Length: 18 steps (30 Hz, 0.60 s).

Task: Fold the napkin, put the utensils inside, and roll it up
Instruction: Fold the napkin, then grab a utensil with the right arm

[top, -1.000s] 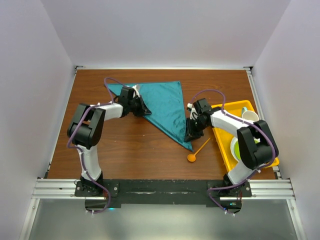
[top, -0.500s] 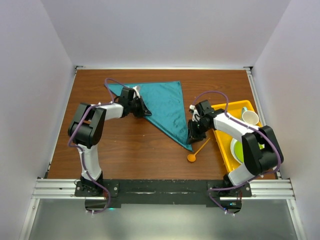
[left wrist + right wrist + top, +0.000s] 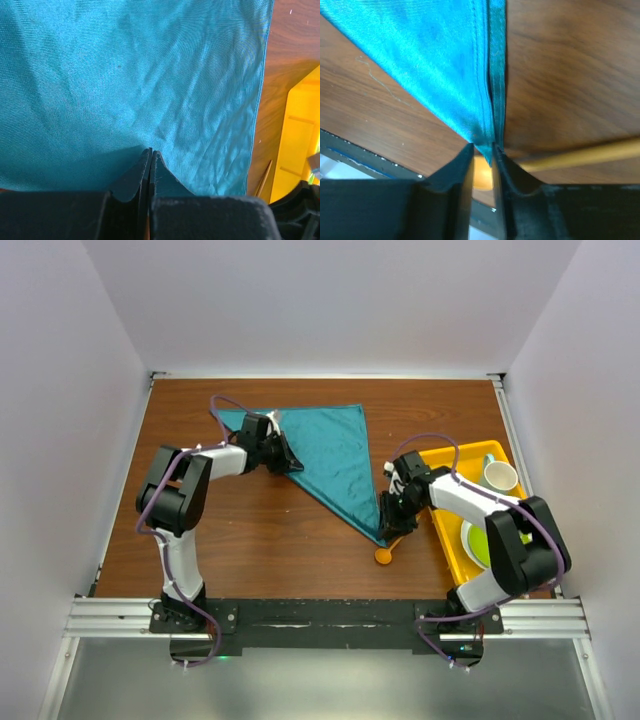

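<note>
The teal napkin (image 3: 330, 455) lies folded into a triangle on the wooden table, its point toward the near right. My left gripper (image 3: 289, 462) sits at the triangle's long left edge with its jaws shut on the cloth (image 3: 150, 75). My right gripper (image 3: 391, 528) is at the near point, slightly open around the napkin's corner (image 3: 485, 145), which sits between its fingers. The orange spoon (image 3: 384, 556) lies just beyond that corner. Its bowl shows between my right fingers and its handle (image 3: 580, 156) runs off to the right.
A yellow tray (image 3: 452, 454) stands at the right edge of the table, holding a green plate (image 3: 481, 542) and a white cup (image 3: 500, 476). The tray also shows in the left wrist view (image 3: 300, 145). White walls enclose the table.
My right gripper has moved toward the near edge along the napkin's right side to its corner, now over the spoon's handle. The left gripper and spoon have not moved.
</note>
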Each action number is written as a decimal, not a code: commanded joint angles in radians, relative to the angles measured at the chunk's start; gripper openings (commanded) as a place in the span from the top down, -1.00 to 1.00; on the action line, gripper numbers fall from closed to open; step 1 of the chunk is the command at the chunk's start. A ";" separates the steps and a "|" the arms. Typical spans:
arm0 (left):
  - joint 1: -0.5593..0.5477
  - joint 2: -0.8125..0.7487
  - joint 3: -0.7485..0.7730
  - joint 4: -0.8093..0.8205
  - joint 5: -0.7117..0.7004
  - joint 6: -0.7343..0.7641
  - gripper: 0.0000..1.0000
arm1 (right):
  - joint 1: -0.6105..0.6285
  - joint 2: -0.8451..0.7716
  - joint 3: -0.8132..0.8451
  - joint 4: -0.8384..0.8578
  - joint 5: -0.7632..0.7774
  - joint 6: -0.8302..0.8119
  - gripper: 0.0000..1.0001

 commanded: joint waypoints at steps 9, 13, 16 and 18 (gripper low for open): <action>-0.034 -0.351 0.023 -0.146 -0.049 0.054 0.39 | -0.077 -0.183 0.219 -0.305 0.363 0.117 -0.51; -0.060 -0.523 -0.104 -0.153 -0.068 0.021 0.34 | -0.119 -0.216 0.160 -0.277 0.363 0.154 -0.45; -0.061 -0.663 -0.204 -0.169 -0.068 -0.009 0.34 | -0.119 -0.211 0.143 -0.288 0.344 0.174 -0.33; -0.061 -0.761 -0.240 -0.198 -0.069 -0.006 0.34 | -0.120 -0.219 0.100 -0.265 0.344 0.203 -0.17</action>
